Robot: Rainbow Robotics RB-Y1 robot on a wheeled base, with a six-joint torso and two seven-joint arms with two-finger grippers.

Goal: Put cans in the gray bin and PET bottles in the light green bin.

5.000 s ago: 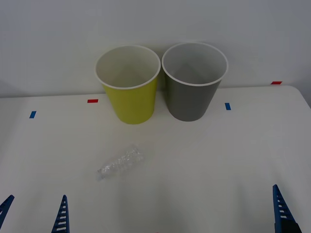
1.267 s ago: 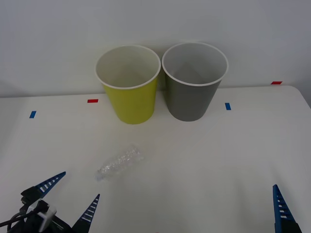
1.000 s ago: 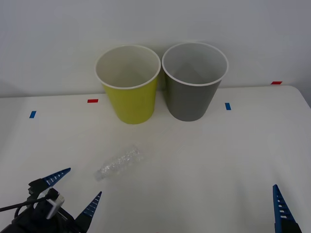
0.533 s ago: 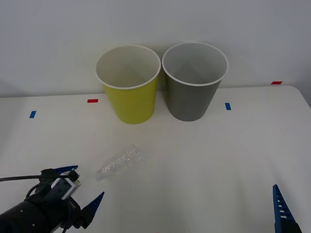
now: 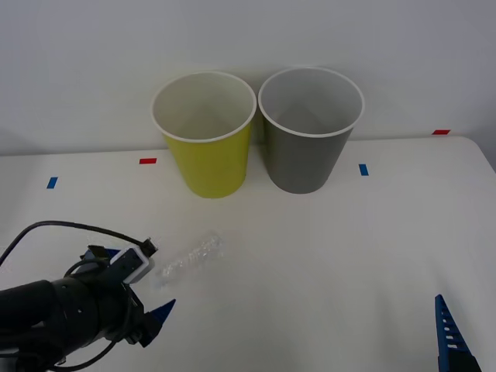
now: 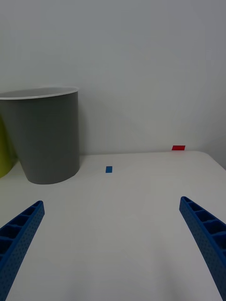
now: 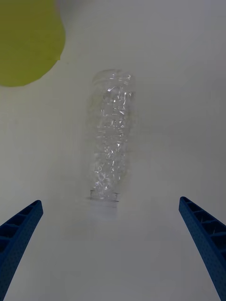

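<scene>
My left arm had swung in from the table's near edge, its left gripper (image 7: 111,244) spread wide before the clear ribbed plastic bottle (image 5: 190,260), lying untouched in front of the lime round bin (image 5: 205,136); grasping comes next.

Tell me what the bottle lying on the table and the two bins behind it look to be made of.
The small clear ribbed bottle: thin transparent plastic, judging by its crinkled, glinting walls and the table showing through. The round yellow-green bin and the round dark-gray bin: probably moulded plastic or coated card, going by their smooth matte sides and thin pale rims; the look leaves that open.
</scene>
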